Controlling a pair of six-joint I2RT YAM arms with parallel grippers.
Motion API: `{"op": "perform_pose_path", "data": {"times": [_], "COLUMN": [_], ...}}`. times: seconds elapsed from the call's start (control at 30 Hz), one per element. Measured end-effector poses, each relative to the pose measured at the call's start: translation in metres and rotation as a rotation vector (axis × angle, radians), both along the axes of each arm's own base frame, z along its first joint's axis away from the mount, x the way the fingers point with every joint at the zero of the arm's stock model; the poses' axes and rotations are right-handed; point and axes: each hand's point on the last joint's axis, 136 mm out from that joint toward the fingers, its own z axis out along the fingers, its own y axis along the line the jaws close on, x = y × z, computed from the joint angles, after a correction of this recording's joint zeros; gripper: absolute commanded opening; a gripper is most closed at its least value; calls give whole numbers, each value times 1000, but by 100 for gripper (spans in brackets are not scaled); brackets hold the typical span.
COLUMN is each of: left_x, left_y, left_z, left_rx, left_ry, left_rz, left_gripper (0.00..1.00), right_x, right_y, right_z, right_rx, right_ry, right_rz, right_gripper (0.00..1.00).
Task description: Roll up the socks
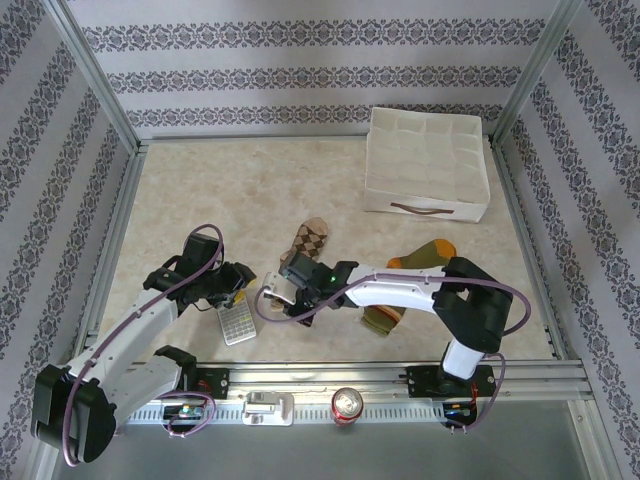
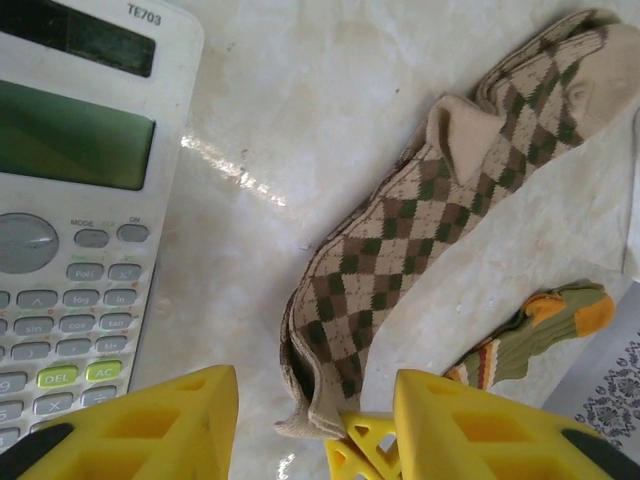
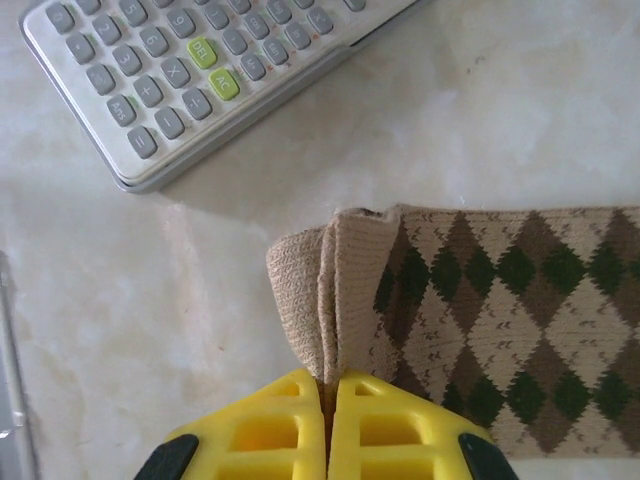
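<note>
The brown and beige argyle sock [image 1: 311, 240] lies stretched on the table, its cuff end lifted. My right gripper [image 3: 328, 388] is shut on that beige cuff [image 3: 340, 290], pinching the folded edge. In the top view the right gripper [image 1: 270, 296] reaches left across the table. My left gripper [image 2: 315, 405] stands open just beside it, and there is nothing between its yellow fingers [image 2: 190, 430]. The olive green sock [image 2: 540, 330] with its orange toe lies further off, partly under the right arm [image 1: 420, 255].
A grey calculator [image 1: 237, 325] lies just left of the argyle cuff, close under my left gripper [image 1: 240, 285]. At the back right stands a white fabric box [image 1: 428, 160]. A drinks can [image 1: 347, 403] sits on the front rail. Patterned walls enclose the table.
</note>
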Motion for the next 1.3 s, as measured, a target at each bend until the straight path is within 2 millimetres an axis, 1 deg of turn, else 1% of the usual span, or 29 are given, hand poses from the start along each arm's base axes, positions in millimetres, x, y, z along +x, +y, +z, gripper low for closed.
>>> {"op": "perform_pose_path", "data": {"times": [0.17, 0.3, 0.43, 0.53, 0.67, 0.8, 1.03, 1.3], "left_x": [-4, -9, -14, -15, -12, -15, -10, -3], "left_y": [-3, -7, -12, -18, -28, -35, -49, -54], "left_z": [-4, -13, -24, -25, -29, -37, -51, -60], "left_rx": [-19, -54, -87, -112, -133, -138, -142, -136], "left_ry": [23, 49, 73, 74, 76, 96, 121, 125], "left_rz": [-12, -8, 4, 4, -4, -8, -6, 15], "left_gripper": [36, 29, 27, 27, 27, 30, 42, 43], "right_x": [10, 20, 26, 29, 31, 32, 33, 37], "right_y": [0, -2, -3, -1, -1, -2, -2, -4], "right_z": [-11, -20, -21, -23, -29, -31, -32, -31], "right_rx": [14, 25, 48, 61, 61, 58, 64, 78], "right_ry": [180, 302, 399, 454, 505, 545, 581, 615], "right_rz": [-63, -118, -158, -178, -199, -219, -232, -260], "right_gripper": [0, 0, 0, 0, 0, 0, 0, 0]}}
